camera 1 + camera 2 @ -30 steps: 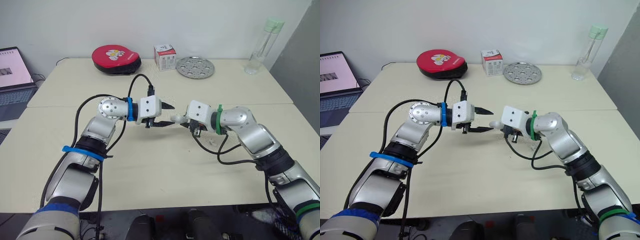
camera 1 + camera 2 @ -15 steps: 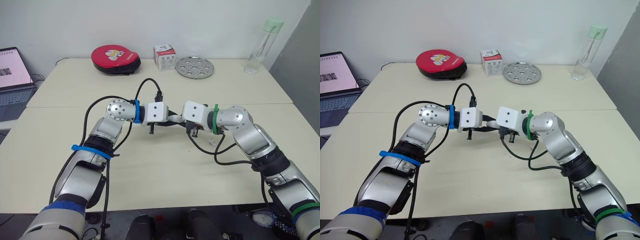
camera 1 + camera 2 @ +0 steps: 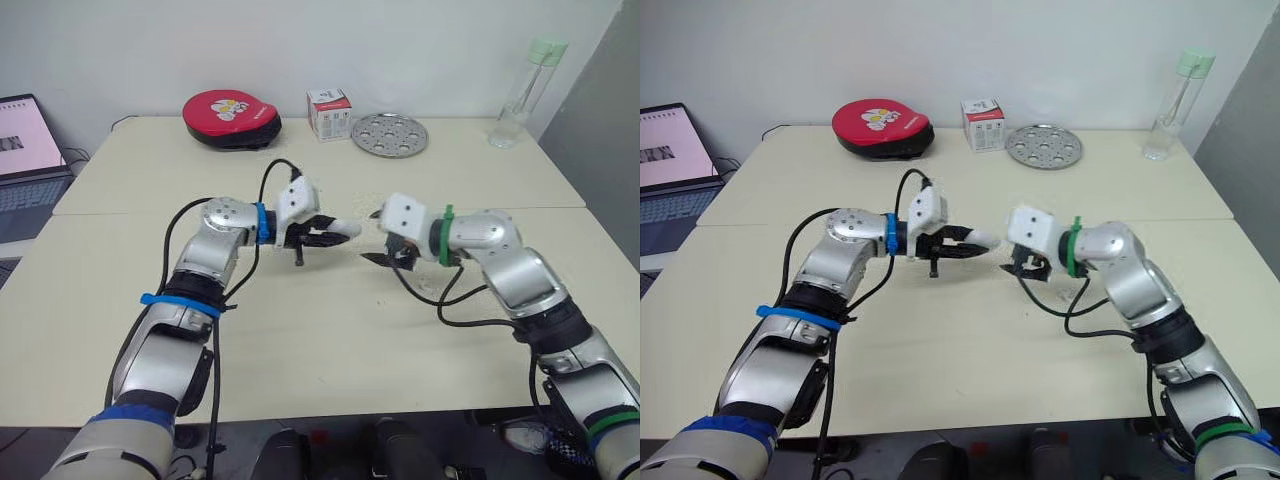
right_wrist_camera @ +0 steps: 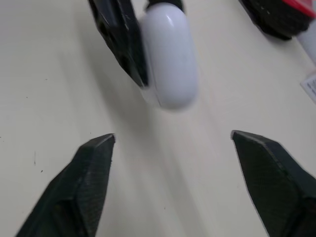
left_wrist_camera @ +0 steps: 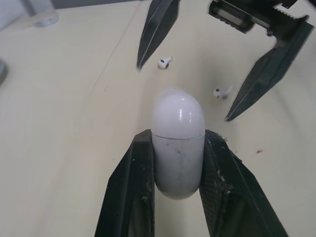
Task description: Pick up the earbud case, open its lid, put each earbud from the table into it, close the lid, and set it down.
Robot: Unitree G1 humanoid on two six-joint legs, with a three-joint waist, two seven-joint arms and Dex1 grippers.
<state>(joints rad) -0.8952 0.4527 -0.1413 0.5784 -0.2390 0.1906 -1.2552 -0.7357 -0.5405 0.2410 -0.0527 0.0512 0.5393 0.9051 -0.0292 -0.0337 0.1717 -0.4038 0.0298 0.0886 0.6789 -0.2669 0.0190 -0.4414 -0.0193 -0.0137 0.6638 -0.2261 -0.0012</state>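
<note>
Cream table (image 3: 300, 340) under us; our left gripper (image 5: 177, 140) pinches earbud case (image 4: 170, 54), long axis pointing at our right gripper (image 4: 173, 136): spread wide, just beyond lid end, not touching.

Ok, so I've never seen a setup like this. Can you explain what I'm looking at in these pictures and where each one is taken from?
This is a humanoid robot with two arms, each ending in a black two-fingered gripper. Two pictures come from cameras in its head, looking down over a table. The other two come from a camera on each wrist. The left gripper clamps a white earbud case, lid closed, above the table. The right gripper is open and empty, facing it. One earbud and a second earbud lie on the table. At the back are a red pouch, a small box, a metal disc and a bottle.
</note>
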